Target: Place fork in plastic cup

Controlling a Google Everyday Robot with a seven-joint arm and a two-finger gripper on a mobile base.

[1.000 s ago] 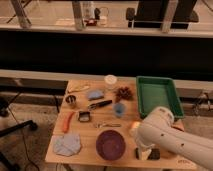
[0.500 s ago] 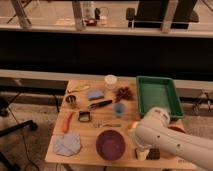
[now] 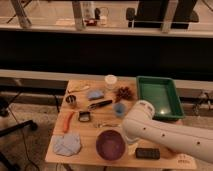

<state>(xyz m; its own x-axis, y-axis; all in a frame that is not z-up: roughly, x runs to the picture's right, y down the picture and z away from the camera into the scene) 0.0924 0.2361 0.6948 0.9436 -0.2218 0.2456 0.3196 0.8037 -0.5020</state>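
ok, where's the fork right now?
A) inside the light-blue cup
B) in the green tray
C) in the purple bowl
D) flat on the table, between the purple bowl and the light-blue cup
D: the fork lies flat on the table, just beyond the purple bowl and short of the plastic cup. The gripper is partly visible under the end of the white arm, just right of the purple bowl.
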